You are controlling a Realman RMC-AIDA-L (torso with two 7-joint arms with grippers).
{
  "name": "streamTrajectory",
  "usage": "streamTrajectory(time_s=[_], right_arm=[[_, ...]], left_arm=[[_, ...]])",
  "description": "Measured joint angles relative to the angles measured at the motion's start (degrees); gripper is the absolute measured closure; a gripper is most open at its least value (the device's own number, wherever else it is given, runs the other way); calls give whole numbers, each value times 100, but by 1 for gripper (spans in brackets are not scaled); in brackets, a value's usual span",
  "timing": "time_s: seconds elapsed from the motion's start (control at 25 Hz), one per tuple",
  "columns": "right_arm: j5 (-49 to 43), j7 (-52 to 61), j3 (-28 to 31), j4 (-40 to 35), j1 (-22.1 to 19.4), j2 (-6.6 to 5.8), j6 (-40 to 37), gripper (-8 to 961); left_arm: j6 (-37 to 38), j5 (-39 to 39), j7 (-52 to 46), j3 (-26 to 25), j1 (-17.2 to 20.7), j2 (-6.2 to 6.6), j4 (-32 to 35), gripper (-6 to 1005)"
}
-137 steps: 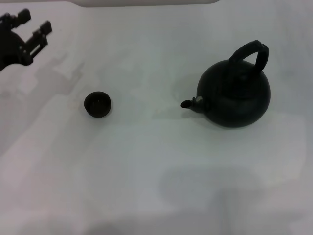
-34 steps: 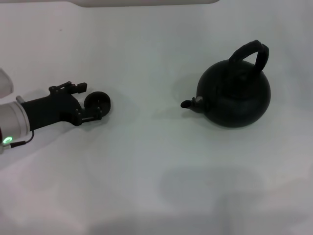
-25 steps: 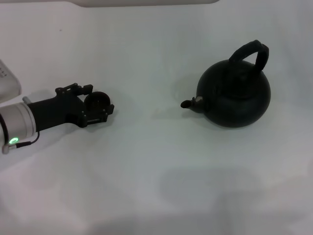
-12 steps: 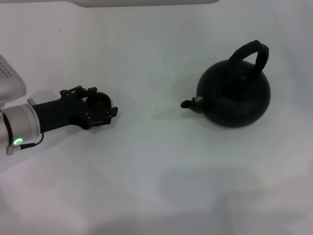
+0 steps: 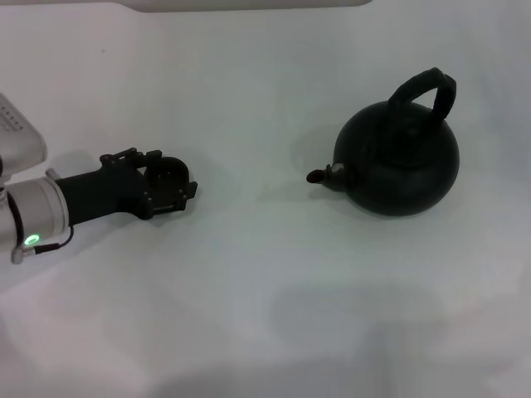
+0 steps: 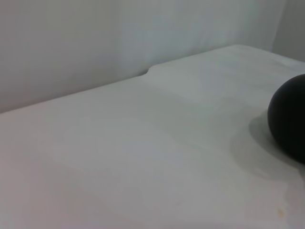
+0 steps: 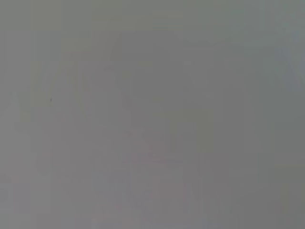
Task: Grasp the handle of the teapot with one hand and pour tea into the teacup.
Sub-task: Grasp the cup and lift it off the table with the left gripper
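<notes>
The teacup (image 5: 171, 168), small, round and black, sits at the left of the white table between the two fingers of my left gripper (image 5: 172, 176). The gripper reaches in from the left, and its fingers stand open at the cup's far and near sides. Well to the right stands the large black teapot (image 5: 398, 162). Its arched handle (image 5: 427, 87) rises free above the body, and its short spout (image 5: 319, 176) points left toward the cup. In the left wrist view the teapot's body (image 6: 288, 119) shows as a dark curve. My right gripper is out of view.
The white table (image 5: 249, 290) stretches between cup and teapot and toward the front. A pale edge strip (image 5: 249, 4) runs along the far side. The right wrist view shows only flat grey.
My left arm came in from the far left corner and slid its fingers around the teacup. In the last half second the fingers stayed open around the cup. The teapot stayed still.
</notes>
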Motion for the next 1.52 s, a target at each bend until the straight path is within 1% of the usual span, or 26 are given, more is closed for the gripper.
streamTrajectory(time_s=[0.32, 0.56, 0.76, 0.92, 1.0, 1.28, 1.52], right_arm=[[0, -4, 0, -60, -1, 0, -1, 108], [0, -5, 0, -64, -1, -5, 1, 108], [0, -5, 4, -71, 6, -9, 12, 109], [0, -5, 22, -71, 8, -9, 17, 109], [0, -5, 30, -71, 8, -11, 18, 109], [2, -5, 48, -70, 8, -18, 32, 109], [8, 7, 53, -66, 5, -15, 41, 110]], left_arm=[[-33, 36, -16, 6, -90, 0, -96, 137], [-29, 57, -16, 19, -138, 1, -101, 249], [-31, 66, 0, 28, -154, 7, -101, 300], [-1, 69, 14, 53, -156, 10, -72, 300], [38, 72, 20, 148, -156, 10, -4, 300], [137, 29, 18, 765, -133, -9, 434, 300], [313, 25, 83, 980, -200, -2, 679, 300]])
